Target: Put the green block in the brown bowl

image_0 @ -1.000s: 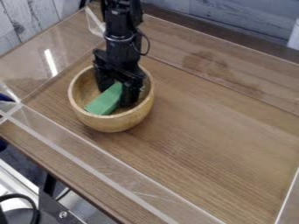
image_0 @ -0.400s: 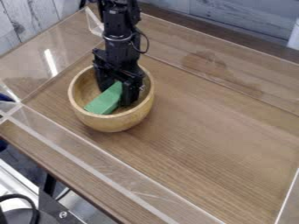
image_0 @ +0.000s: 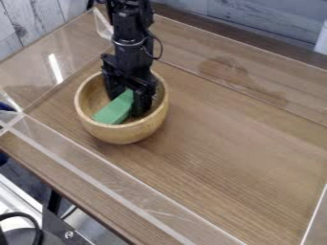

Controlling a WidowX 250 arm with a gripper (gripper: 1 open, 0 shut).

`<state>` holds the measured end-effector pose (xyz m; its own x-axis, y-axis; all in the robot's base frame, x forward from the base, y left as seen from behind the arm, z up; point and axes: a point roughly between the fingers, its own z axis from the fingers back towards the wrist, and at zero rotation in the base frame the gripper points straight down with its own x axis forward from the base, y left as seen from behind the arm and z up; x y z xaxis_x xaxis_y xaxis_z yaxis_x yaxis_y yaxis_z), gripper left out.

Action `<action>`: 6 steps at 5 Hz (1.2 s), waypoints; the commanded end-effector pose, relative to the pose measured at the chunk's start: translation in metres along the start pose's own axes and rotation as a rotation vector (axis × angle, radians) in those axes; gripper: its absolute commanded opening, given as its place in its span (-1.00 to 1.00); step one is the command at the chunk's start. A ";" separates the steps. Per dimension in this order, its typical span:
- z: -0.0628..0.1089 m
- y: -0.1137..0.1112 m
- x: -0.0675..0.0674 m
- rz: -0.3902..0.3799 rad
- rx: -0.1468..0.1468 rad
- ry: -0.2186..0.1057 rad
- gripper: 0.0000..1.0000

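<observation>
Matte green block [image_0: 119, 108]; grained wooden brown bowl [image_0: 143, 129]; wood-grain table [image_0: 230, 144].

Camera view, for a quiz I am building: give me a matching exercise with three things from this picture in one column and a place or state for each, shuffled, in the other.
Things:
1. bright green rectangular block
2. round light-brown wooden bowl
3. black robot gripper

Places or states:
A. stands on the wooden table
B. points down into the bowl, jaws open
C. lies tilted inside the bowl

Pairs: 1-C, 2-A, 3-B
</observation>
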<state>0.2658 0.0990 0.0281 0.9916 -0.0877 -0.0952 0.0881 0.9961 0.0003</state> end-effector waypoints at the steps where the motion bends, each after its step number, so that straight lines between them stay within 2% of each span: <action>1: 0.005 0.004 0.002 -0.001 0.020 -0.056 -1.00; 2: 0.001 0.003 0.002 0.000 0.024 -0.077 -1.00; 6: -0.009 -0.004 0.010 0.037 0.062 -0.119 -1.00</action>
<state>0.2722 0.0955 0.0214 0.9980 -0.0594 0.0196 0.0581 0.9966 0.0584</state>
